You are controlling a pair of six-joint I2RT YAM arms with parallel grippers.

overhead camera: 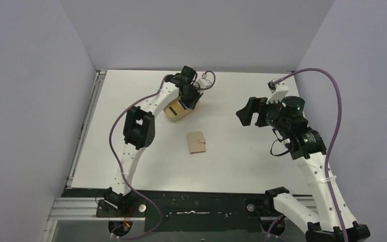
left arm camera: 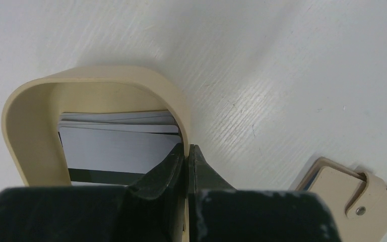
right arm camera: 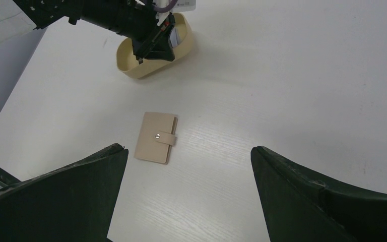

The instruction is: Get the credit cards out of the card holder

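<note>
Black fingers (left arm camera: 164, 174) of the left gripper (left arm camera: 187, 151) fill the bottom of the left wrist view, pressed together with only a slit between them. They sit right at the side wall of the oval tan wooden tray (left arm camera: 95, 73). A thin tan sliver shows in the slit, but whether they actually nip the wall cannot be told.

Inside the tray lie the credit cards (left arm camera: 116, 146), stacked flat and slightly fanned. The topmost is blue-grey with a black stripe along its near edge, and whitish edges peek out behind it. How many cards there are cannot be counted.

To the right of the tray and apart from it, the card holder (left arm camera: 350, 194) lies flat on the white table (overhead camera: 242, 156), folded shut, its snap tab (right arm camera: 167, 138) fastened over the edge. A hint of light blue shows along one side of it in the left wrist view.

From above, the holder sits near the middle of the table, nearer the arm bases than the tray, which stands toward the far edge under the left arm's wrist.

Over on the right side, the right gripper (right arm camera: 187, 150) hangs above the table with its jaws spread wide and nothing between them. It is tilted toward the holder, which lies well beyond and below its fingertips, untouched.
</note>
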